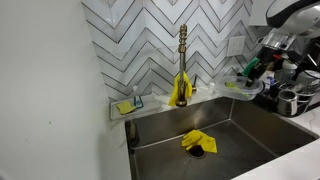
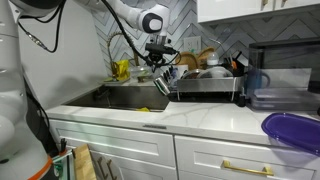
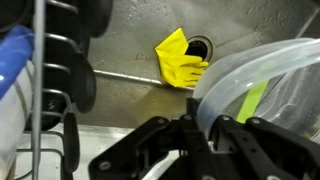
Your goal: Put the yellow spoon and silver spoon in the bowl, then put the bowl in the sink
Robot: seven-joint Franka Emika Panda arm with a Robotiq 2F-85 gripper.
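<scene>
My gripper (image 3: 200,125) is shut on the rim of the clear glass bowl (image 3: 250,70), which fills the right of the wrist view. A yellow spoon (image 3: 255,100) shows through the glass, lying inside it. The silver spoon is hidden from view. The bowl hangs over the steel sink (image 3: 130,40), next to the dish rack. In both exterior views the gripper (image 1: 255,68) (image 2: 162,62) holds the bowl (image 1: 243,85) at the sink's (image 1: 250,130) rack-side edge, above the basin.
A yellow glove (image 3: 180,58) (image 1: 195,141) lies by the dark drain (image 3: 202,44). The black dish rack (image 2: 205,85) (image 3: 50,90) full of dishes stands beside the sink. A brass faucet (image 1: 183,50) carries a yellow rag. A purple lid (image 2: 295,130) sits on the counter.
</scene>
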